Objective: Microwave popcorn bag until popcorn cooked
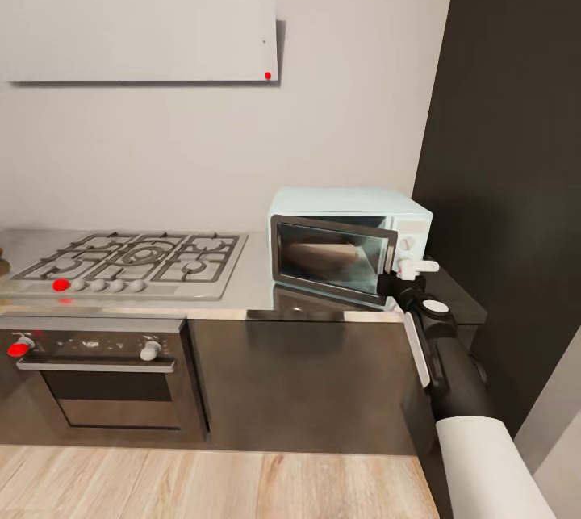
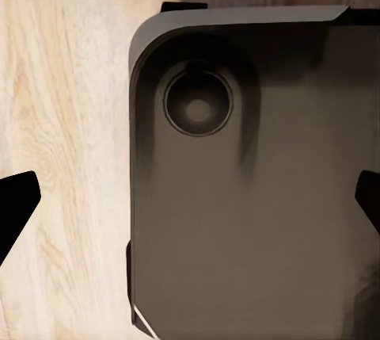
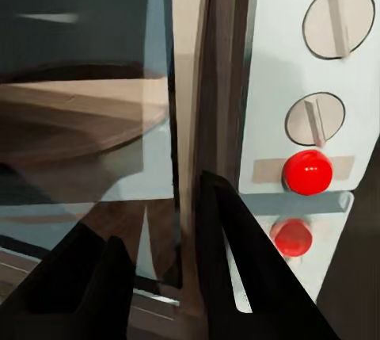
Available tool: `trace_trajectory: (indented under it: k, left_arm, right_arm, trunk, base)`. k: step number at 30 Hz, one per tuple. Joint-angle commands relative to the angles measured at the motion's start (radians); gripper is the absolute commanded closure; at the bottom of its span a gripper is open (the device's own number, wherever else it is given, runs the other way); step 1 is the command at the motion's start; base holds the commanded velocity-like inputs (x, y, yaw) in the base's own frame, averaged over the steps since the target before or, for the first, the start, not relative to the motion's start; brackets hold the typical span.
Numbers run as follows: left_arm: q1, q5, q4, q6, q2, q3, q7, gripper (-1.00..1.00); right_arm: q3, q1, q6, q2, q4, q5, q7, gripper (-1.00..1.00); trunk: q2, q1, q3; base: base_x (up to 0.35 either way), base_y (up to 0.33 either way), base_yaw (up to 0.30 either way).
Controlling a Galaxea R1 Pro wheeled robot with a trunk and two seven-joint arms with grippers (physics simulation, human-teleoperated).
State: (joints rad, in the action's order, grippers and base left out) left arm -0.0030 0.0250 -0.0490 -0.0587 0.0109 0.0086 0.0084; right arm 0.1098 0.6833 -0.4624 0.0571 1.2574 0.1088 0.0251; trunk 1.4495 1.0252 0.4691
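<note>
The pale mint microwave (image 1: pixel 349 202) stands on the steel countertop (image 1: pixel 252 295) beside a dark wall. Its glass door (image 1: pixel 329 259) is ajar, the right edge swung outward. My right gripper (image 1: pixel 401 278) is at that free edge. In the right wrist view its dark fingers (image 3: pixel 226 257) straddle the door edge (image 3: pixel 188 158), closed on it, next to the white panel with round knobs (image 3: pixel 339 21) and a red dot (image 3: pixel 307 171). A tan-brown shape (image 1: pixel 323 257) shows through the glass; I cannot tell whether it is the popcorn bag. My left gripper (image 2: pixel 194 205) hangs open, holding nothing.
A gas hob (image 1: pixel 133 261) is set into the countertop at left, over a black built-in oven (image 1: pixel 97 378). A grey hood (image 1: pixel 137 31) hangs above. A tall dark panel (image 1: pixel 516 180) bounds the right side. The left wrist view looks down on the robot's dark base (image 2: pixel 253 181) and wooden floor (image 2: pixel 63 118).
</note>
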Motion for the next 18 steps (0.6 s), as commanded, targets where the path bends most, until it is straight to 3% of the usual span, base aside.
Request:
trace_trajectory:
  k: [1,4,13,14,18]
  left_arm:
    - [0.000,0.003,0.000,-0.003,0.000,0.001,0.001,-1.00]
    - [0.000,0.003,0.000,-0.003,-0.001,0.002,0.001,-1.00]
    - [0.000,0.003,0.000,-0.003,0.000,0.002,0.001,-1.00]
    - [0.000,0.003,0.000,-0.003,0.000,0.002,0.001,-1.00]
    - [0.000,0.003,0.000,-0.003,0.000,0.002,0.001,-1.00]
  right_arm:
    - [0.000,0.001,-0.006,0.000,0.001,0.016,-0.003,1.00]
    - [-0.001,0.001,-0.006,0.000,0.000,0.041,0.017,1.00]
    - [-0.001,0.001,-0.006,0.000,0.001,0.190,0.093,1.00]
    - [-0.001,0.001,-0.006,0.000,0.001,0.031,-0.044,1.00]
    - [-0.001,0.001,-0.006,0.000,0.002,0.031,-0.044,1.00]
  trunk:
    - [0.001,0.000,0.001]
    - [0.001,0.000,0.001]
    - [0.001,0.000,0.001]
    - [0.001,0.000,0.001]
    - [0.001,0.000,0.001]
  base:
    - [0.000,0.000,0.000]
    - [-0.025,0.000,0.000]
    - [-0.108,0.000,0.000]
    - [-0.115,0.000,0.000]
    - [-0.115,0.000,0.000]
